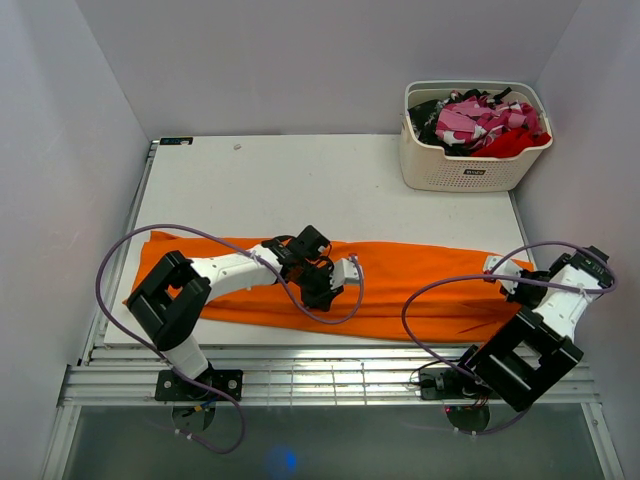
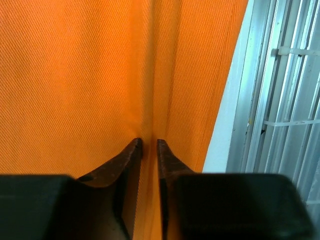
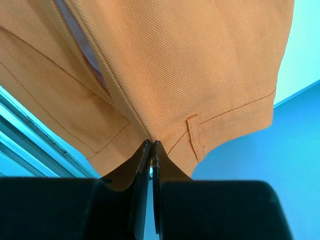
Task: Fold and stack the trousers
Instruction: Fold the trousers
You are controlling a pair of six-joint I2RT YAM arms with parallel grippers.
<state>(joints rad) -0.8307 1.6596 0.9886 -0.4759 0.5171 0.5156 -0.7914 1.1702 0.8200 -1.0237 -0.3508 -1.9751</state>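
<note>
1. The trousers (image 1: 420,285) lie spread in a long band on the near half of the table (image 1: 300,180). They run from 9 o'clock to 3 o'clock in the top view, with the near edge close to the table's front rim.
2. The left gripper (image 1: 352,272) is over the middle of the band and points toward 3 o'clock. Cloth extends away from it on both sides.
3. In the left wrist view, the left gripper (image 2: 149,145) is low on the trousers (image 2: 75,75). Its jaws are a narrow slit apart.
4. A raised crease in the cloth runs toward 12 o'clock from that slit. I cannot tell whether the jaws pinch the crease or only straddle it.
5. The white table edge is at 3 o'clock from the left fingers (image 2: 134,152).
6. The right gripper (image 1: 503,272) is at the 3 o'clock end of the band, at the waist.
7. In the right wrist view, the right gripper (image 3: 151,146) is clamped tight on the waistband edge. The trousers (image 3: 190,65) spread toward 12 o'clock from the tips, and a belt loop (image 3: 196,137) is just beside them at 2 o'clock.
8. A basket (image 1: 430,170) of clothes (image 1: 480,125) stands at 1 o'clock on the far corner, well apart from the trousers.
</note>
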